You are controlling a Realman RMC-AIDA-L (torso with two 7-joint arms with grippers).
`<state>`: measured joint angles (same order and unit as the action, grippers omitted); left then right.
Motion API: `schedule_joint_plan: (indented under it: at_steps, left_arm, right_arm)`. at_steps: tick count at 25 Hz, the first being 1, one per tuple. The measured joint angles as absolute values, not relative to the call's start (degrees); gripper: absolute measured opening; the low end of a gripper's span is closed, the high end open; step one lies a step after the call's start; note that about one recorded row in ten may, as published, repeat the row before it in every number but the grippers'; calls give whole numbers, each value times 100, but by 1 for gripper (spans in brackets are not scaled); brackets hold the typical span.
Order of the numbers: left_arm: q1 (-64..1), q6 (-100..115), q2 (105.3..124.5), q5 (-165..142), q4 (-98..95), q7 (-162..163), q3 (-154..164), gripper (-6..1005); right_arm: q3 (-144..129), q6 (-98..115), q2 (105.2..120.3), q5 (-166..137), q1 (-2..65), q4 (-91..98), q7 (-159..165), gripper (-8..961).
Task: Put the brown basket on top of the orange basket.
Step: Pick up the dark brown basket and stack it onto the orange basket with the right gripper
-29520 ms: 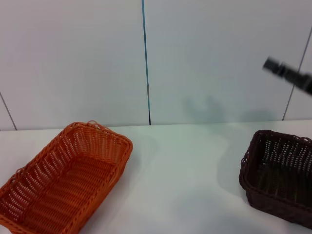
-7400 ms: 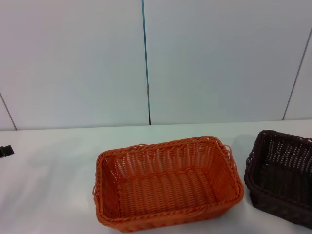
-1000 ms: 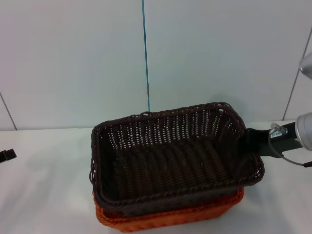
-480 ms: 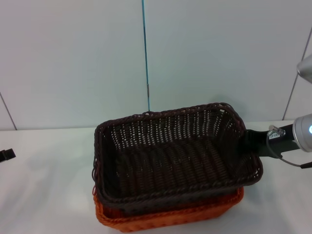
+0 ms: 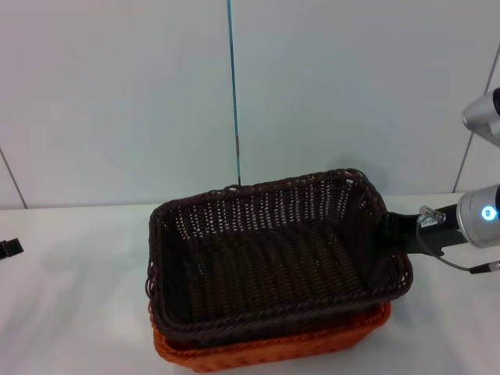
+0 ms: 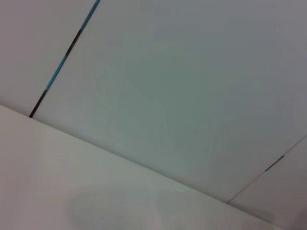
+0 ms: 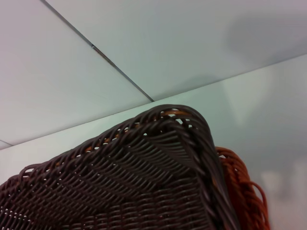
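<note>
Head view: the brown basket [image 5: 277,254] sits nested over the orange basket [image 5: 273,345] at the middle of the white table [image 5: 70,312], its open side up, with only a band of the orange rim and wall showing beneath it along the near edge, from about 7 o'clock round to 4 o'clock of the stack. The brown one lies a little askew on the lower one — its right end rides slightly higher and further back than its left. The right gripper [image 5: 393,232] reaches in from 3 o'clock of the stack and meets the brown basket's right-hand short wall at the braided rim; its dark body is against the weave, but whether the fingers clamp the rim or have parted from it I cannot tell, since the wall hides them. Behind it the arm's grey wrist with a lit blue ring runs off toward the picture's right edge. The left gripper [image 5: 8,248] shows only as a small dark piece at 9 o'clock, well apart from the baskets, low over the table; how it stands cannot be made out. In the right wrist view a corner of the brown basket [image 7: 144,182] fills the foreground, and a strip of the orange basket's [image 7: 242,184] braided rim peeks out just beside it. The left wrist view shows only wall panels [image 6: 182,86] and bare table [image 6: 72,187].
</note>
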<state>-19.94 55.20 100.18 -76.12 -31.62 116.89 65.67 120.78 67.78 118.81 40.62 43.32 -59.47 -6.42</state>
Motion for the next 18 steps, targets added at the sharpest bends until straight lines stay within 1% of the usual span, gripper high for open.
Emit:
schedule_joint_plan:
  at_steps: [18]
  left_arm:
    - [-1986, 5521, 10019, -7611, -3198, 11689, 6583, 861]
  right_arm:
    - [11928, 6574, 11882, 4191, 4349, -5733, -650, 194]
